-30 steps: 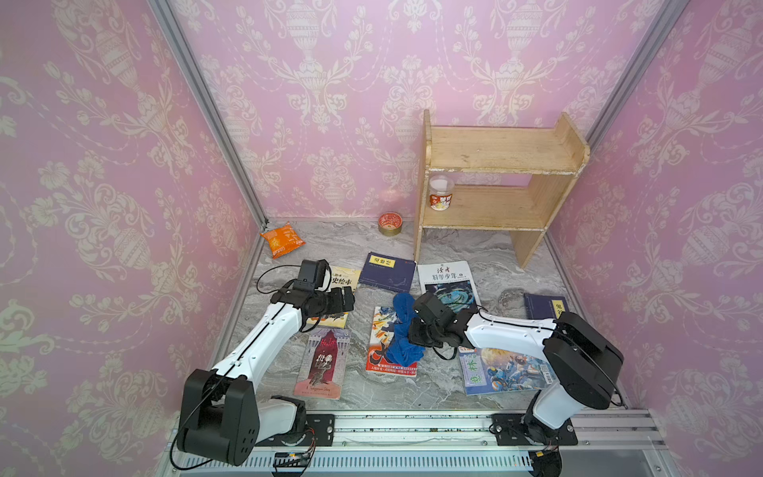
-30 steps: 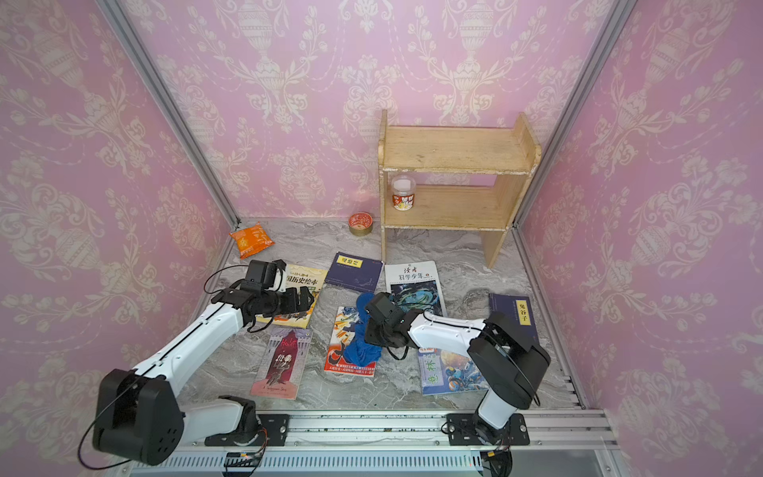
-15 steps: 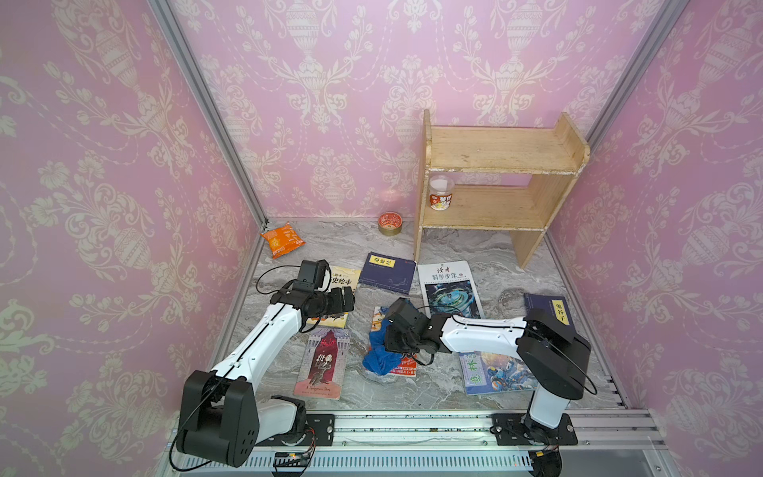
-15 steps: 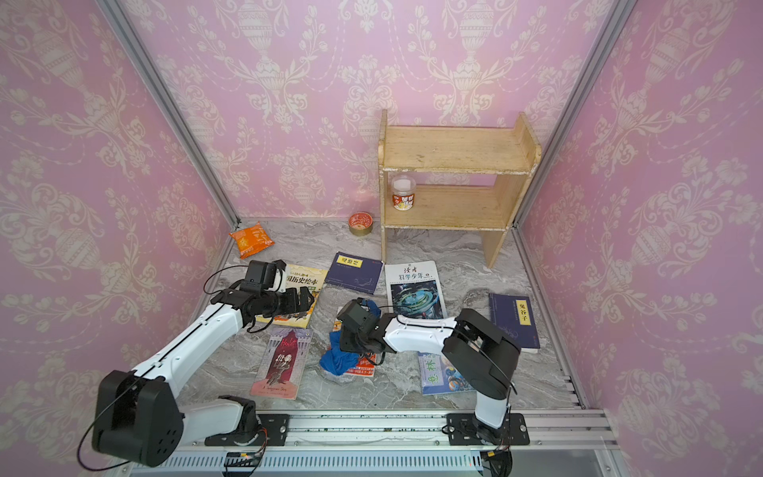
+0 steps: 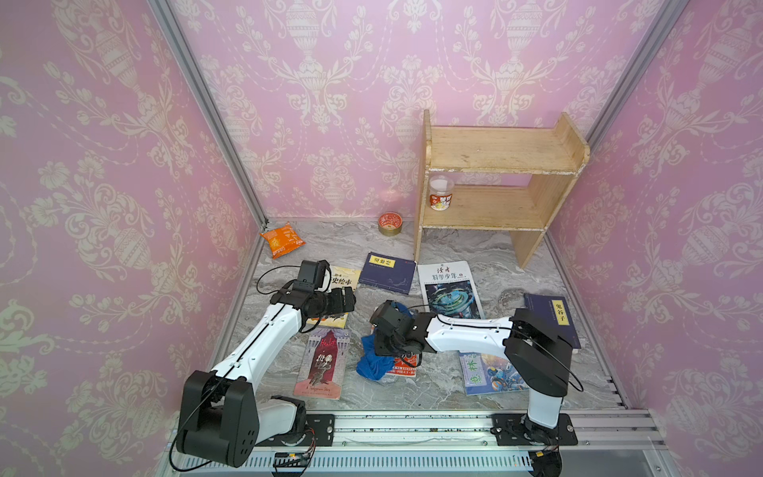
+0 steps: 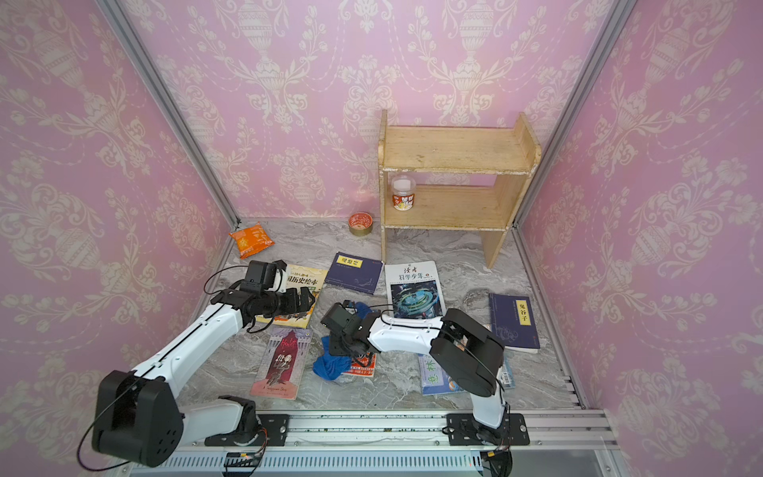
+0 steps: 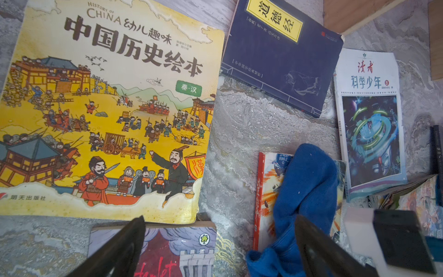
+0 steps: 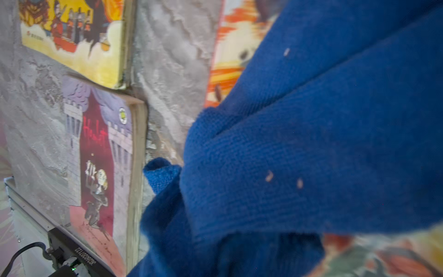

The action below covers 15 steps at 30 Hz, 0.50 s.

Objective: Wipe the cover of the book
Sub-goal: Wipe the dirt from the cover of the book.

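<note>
Right tool (image 5: 382, 351): I see it pinched tight on the blue cloth (image 5: 373, 366), nubbly knit, bunched.
Book (image 5: 404, 366): glossy orange-red cover, flat on the marbled grey surface (image 5: 487, 247), mostly under the cloth.
Left tool (image 7: 219, 218): spread wide.

A grey marbled bench (image 5: 487, 247) has books lying flat on it: a yellow picture book (image 5: 344, 281), a navy book (image 5: 388, 272), a science magazine (image 5: 450, 289), a second navy book (image 6: 512, 326), a Hamlet paperback (image 5: 324, 363), a blue comic (image 5: 483, 371) and an orange book (image 5: 404, 369). A snack bag (image 5: 282, 239), a tin (image 5: 389, 223) and a wooden shelf (image 5: 495, 155) sit at the back. A blue cloth (image 5: 373, 365) lies over the orange book, seemingly spilling onto the bench.
</note>
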Each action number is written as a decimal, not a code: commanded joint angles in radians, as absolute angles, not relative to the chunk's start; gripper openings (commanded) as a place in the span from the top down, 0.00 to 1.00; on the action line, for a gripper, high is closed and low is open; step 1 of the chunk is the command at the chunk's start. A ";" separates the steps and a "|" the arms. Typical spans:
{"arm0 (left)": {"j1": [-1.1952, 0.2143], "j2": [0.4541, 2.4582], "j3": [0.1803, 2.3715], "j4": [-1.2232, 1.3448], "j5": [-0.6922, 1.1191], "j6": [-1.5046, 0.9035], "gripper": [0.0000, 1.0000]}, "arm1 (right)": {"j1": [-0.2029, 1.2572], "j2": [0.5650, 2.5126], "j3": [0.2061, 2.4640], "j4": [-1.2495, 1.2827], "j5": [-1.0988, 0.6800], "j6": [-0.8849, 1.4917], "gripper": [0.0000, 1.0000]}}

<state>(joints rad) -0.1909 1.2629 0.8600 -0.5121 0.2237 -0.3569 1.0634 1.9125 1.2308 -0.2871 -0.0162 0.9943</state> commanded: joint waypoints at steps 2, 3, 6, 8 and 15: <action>-0.183 1.247 0.847 -0.508 0.237 -0.368 0.01 | 1.062 1.948 1.123 -0.439 -0.043 0.973 1.00; -0.182 1.247 0.847 -0.507 0.238 -0.368 0.01 | 1.049 1.913 1.073 -0.445 -0.035 0.971 1.00; -0.183 1.251 0.849 -0.504 0.248 -0.371 0.01 | 1.002 1.780 0.902 -0.452 -0.012 0.982 1.00; -0.183 1.252 0.851 -0.502 0.250 -0.371 0.01 | 0.983 1.699 0.823 -0.477 0.018 0.978 1.00; -0.183 1.258 0.850 -0.502 0.250 -0.371 0.01 | 1.064 1.779 0.970 -0.509 0.040 0.940 1.00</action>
